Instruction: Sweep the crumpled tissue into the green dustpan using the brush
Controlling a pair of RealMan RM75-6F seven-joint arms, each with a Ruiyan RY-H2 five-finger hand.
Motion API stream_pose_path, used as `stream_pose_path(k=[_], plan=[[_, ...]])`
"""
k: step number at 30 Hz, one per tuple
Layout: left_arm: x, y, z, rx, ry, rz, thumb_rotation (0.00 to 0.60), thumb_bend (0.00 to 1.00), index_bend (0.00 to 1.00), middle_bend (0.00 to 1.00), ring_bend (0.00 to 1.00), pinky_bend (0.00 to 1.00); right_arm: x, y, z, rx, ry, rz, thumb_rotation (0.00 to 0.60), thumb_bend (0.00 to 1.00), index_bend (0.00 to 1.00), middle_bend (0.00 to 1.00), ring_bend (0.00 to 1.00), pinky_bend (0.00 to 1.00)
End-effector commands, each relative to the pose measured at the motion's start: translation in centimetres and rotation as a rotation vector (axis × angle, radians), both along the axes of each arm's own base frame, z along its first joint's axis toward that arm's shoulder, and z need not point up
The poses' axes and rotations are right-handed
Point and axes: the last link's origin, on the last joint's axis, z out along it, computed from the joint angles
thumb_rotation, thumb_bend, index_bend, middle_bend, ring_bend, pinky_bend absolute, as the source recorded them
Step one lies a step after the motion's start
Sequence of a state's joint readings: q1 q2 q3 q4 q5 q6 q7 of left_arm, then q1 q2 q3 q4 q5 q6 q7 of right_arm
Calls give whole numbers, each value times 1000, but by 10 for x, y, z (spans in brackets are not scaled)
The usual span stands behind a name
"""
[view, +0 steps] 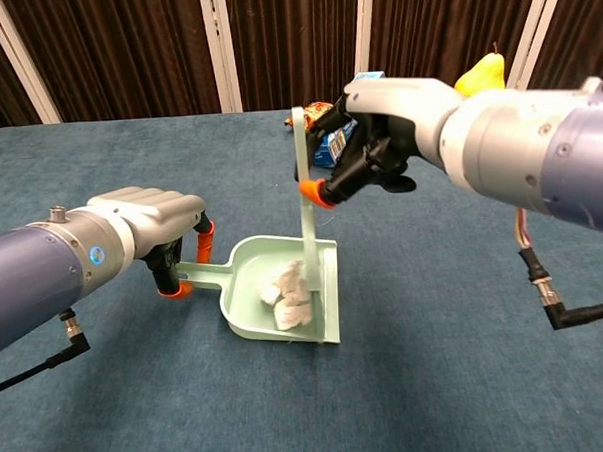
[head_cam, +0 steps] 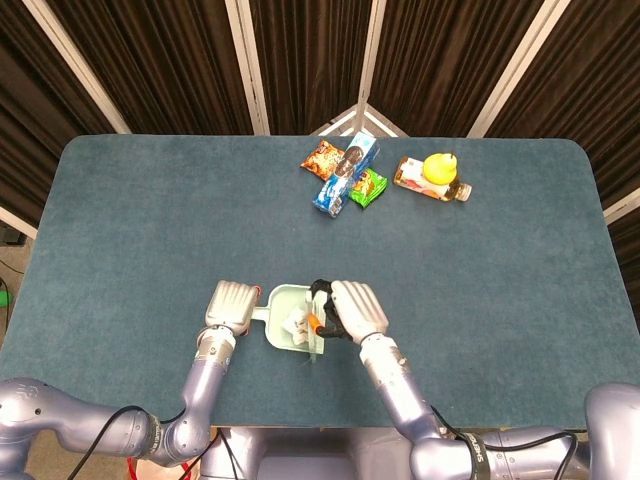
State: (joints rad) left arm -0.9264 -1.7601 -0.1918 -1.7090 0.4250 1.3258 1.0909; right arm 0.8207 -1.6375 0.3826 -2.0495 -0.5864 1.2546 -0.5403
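Note:
The pale green dustpan [view: 247, 306] [head_cam: 282, 296] lies flat on the blue table, its mouth facing right. My left hand [view: 146, 221] [head_cam: 232, 302] grips its handle at the left. The crumpled white tissue [view: 288, 292] [head_cam: 296, 322] sits inside the pan. My right hand [view: 388, 132] [head_cam: 352, 310] holds the brush [view: 309, 241] [head_cam: 314, 335] by its upper handle, nearly upright, bristles down at the pan's open edge just right of the tissue.
At the far side of the table lie an orange snack bag [head_cam: 322, 156], a blue biscuit box [head_cam: 346, 172], a green packet [head_cam: 368, 186] and a bottle with a yellow pear. Dark curtains hang behind the table.

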Motion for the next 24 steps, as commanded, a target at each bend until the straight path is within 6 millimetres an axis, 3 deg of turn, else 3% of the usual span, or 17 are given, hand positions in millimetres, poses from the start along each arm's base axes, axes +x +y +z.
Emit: stream_pose_path(k=[1, 8, 15, 19, 24], plan=[[0, 0, 0, 0, 1, 0, 600, 547, 605, 1000, 1000, 984, 8, 0, 6, 3, -27, 1, 600, 502, 963, 956, 998, 911], [-2, 0, -1, -2, -1, 5, 600, 547, 605, 1000, 1000, 984, 1, -10, 24, -54, -13, -21, 600, 503, 963, 956, 998, 911], [-2, 0, 1, -2, -5, 2, 600, 547, 605, 1000, 1000, 984, -39, -24, 38, -138, 129, -51, 600, 502, 963, 956, 998, 911], [-1, 0, 2, -2, -6, -2, 600, 547, 605, 1000, 1000, 984, -59, -20, 35, -127, 173, -74, 600, 503, 962, 956, 998, 911], [3, -3, 1, -5, -5, -7, 600, 547, 605, 1000, 1000, 984, -65, -9, 23, -88, 175, -79, 600, 503, 963, 956, 998, 911]])
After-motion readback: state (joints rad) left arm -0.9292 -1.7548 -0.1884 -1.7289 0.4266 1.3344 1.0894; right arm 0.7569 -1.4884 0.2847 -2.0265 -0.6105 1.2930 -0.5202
